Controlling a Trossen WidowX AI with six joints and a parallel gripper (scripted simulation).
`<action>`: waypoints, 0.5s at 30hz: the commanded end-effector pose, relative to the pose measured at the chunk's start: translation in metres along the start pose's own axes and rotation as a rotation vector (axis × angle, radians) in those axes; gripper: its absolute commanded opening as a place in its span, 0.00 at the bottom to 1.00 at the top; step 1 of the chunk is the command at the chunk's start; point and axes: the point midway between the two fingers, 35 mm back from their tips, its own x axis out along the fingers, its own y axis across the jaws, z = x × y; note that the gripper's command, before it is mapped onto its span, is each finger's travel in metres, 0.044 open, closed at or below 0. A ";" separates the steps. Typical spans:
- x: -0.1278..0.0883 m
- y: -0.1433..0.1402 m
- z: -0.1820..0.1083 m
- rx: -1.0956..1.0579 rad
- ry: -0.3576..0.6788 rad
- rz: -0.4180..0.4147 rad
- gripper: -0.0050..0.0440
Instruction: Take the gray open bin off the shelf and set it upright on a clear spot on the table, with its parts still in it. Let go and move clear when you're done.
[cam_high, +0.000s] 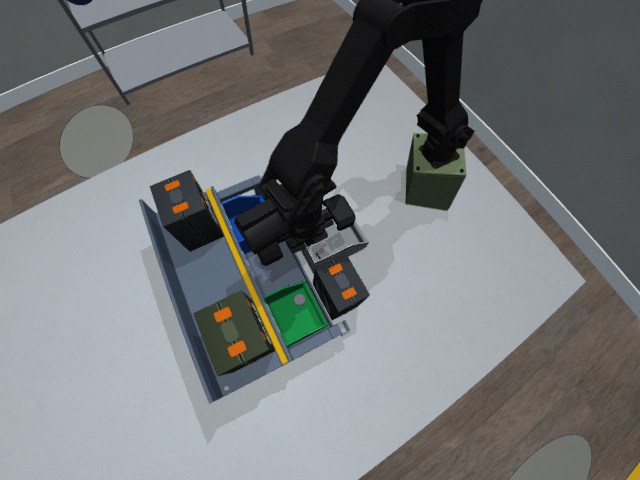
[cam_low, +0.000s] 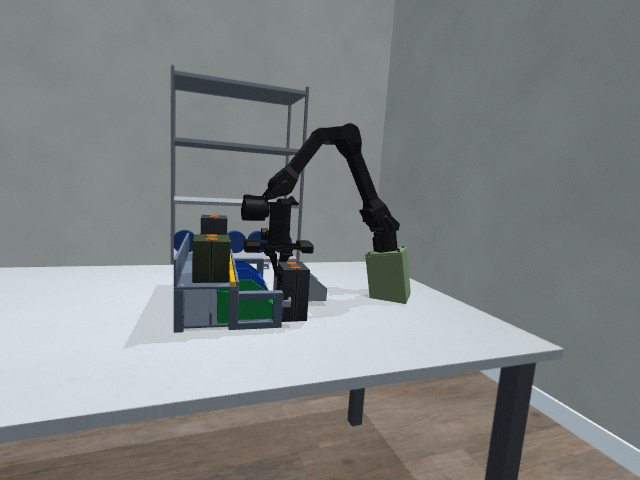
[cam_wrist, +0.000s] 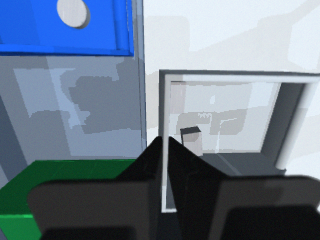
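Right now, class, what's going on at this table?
The arm's gripper is shut on a thin wall of the gray bin, reaching down from above. The bin is upright, just beside the shelf and over the table, with a small block inside. The blue bin and green bin sit in the shelf.

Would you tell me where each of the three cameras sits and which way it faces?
Top: overhead, tilted down on the table and shelf unit; shows most of the arm.
Exterior: beside the table at table height, facing the back wall; shows arm and green pedestal.
Wrist: behind the gripper, looking down; fingers pinch the gray bin wall.
All three share the green bin.
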 end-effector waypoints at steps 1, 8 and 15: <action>-0.007 0.006 0.000 0.001 0.008 0.028 0.10; -0.001 0.006 0.000 0.002 0.007 0.027 0.10; 0.001 0.006 0.000 0.001 0.008 0.027 0.10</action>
